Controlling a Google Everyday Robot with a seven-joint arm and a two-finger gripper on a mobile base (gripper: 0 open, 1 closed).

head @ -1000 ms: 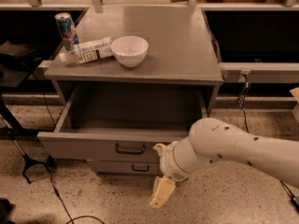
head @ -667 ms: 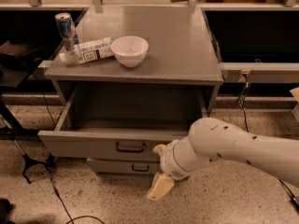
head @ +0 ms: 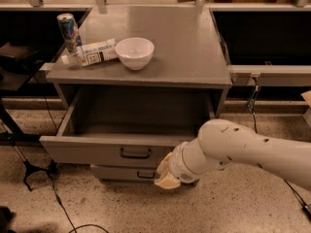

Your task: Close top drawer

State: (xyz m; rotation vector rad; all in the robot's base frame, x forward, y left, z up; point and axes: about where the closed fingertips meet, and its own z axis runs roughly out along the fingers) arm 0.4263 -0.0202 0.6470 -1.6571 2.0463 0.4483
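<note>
Speckled stone floor [head: 233,208] ran under everything I could see from the camera, with a grey cabinet [head: 194,47] standing in the middle of it against a row of dark bays. On the cabinet's flat top, toward its left side, sat a white bowl [head: 134,52], a white bottle [head: 97,51] lying on its side just beside the bowl, and a drinks can [head: 68,29] upright behind the bottle. The top drawer [head: 87,150] was pulled well out, its hollow open to the camera, and its grey front with the small black handle [head: 135,153] faced me. Below it the front of a second drawer [head: 116,173] showed, set back. My white arm [head: 248,152] reached in from the right edge, low across the floor. The gripper [head: 167,175], cream-coloured, sat just under the right end of the top drawer's front, in front of the second drawer. It was partly open; I could not tell whether it touched the drawer front.
</note>
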